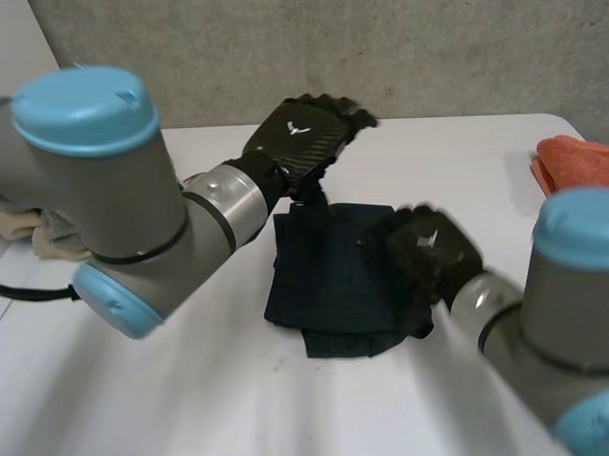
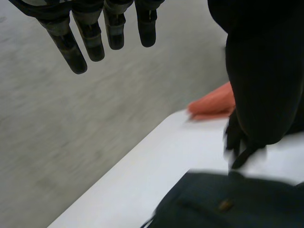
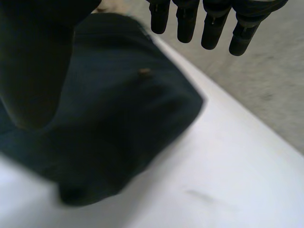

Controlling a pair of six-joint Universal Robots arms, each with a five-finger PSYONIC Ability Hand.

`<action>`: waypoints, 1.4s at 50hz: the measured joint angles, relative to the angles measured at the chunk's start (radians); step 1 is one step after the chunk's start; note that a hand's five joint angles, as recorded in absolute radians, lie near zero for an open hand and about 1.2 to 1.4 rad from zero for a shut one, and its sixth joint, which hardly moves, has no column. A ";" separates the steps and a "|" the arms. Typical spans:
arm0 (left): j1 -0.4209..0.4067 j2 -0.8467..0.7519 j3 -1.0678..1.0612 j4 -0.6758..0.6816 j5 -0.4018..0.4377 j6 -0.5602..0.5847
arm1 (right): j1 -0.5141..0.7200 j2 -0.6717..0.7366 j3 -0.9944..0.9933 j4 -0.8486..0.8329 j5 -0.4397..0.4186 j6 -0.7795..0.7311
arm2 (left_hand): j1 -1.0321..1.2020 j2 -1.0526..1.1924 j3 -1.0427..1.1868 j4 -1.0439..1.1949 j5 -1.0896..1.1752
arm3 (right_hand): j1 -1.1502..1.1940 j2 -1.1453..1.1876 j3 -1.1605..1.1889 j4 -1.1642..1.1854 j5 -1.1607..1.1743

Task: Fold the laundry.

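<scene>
A dark navy garment (image 1: 336,277) lies folded into a rough square in the middle of the white table (image 1: 190,392). My left hand (image 1: 306,133) hovers above its far edge, fingers (image 2: 90,40) straight and holding nothing; the garment (image 2: 228,204) lies below and apart from it. My right hand (image 1: 435,248) is over the garment's right edge, its fingers (image 3: 209,23) straight and empty above the cloth (image 3: 118,118). A small brass button (image 3: 144,72) shows on the fabric.
An orange folded cloth (image 1: 582,163) lies at the table's far right edge, also seen as an orange cloth (image 2: 213,102) in the left wrist view. A beige cloth (image 1: 45,237) sits at the far left behind my left arm. A concrete wall stands beyond the table.
</scene>
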 measured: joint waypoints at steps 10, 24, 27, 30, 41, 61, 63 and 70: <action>0.025 0.020 0.023 -0.087 0.228 -0.026 | 0.112 0.112 0.154 -0.295 0.084 0.002 | 0.000 0.000 0.000 0.000 0.000 | 0.000 0.000 0.000 0.000 0.000; 0.019 0.006 0.012 -0.088 0.216 -0.024 | 0.117 0.291 0.038 -0.525 0.160 -0.042 | 0.002 0.000 0.000 0.000 0.001 | 0.024 0.025 0.018 0.014 0.012; 0.021 0.006 0.012 -0.088 0.215 -0.025 | 0.116 0.306 0.013 -0.524 0.158 -0.048 | 0.002 0.000 0.000 0.000 0.001 | 0.261 0.265 0.226 0.221 0.178; 0.022 0.006 0.012 -0.088 0.213 -0.025 | 0.115 0.322 -0.014 -0.523 0.153 -0.050 | 0.002 0.000 0.000 0.000 0.001 | 0.588 0.690 0.655 0.647 0.490; 0.028 0.020 0.018 -0.087 0.211 -0.025 | 0.101 0.312 -0.125 -0.535 0.127 -0.040 | 0.003 0.000 0.000 0.000 0.001 | 0.840 0.974 0.951 0.969 0.859; 0.065 0.124 0.046 -0.031 0.210 -0.124 | -0.388 0.247 -0.490 -0.535 -0.159 0.049 | 0.003 0.000 0.000 0.000 0.001 | 0.872 0.974 0.970 0.978 0.887; 0.065 0.127 0.043 -0.027 0.210 -0.133 | -0.461 0.275 -0.538 -0.536 -0.203 0.093 | 0.003 0.000 0.000 0.000 0.001 | 0.872 0.974 0.970 0.978 0.887; 0.063 0.128 0.038 -0.021 0.211 -0.137 | -0.663 0.477 -0.758 -0.530 -0.334 0.190 | 0.003 0.000 0.000 0.000 0.001 | 0.872 0.974 0.970 0.980 0.893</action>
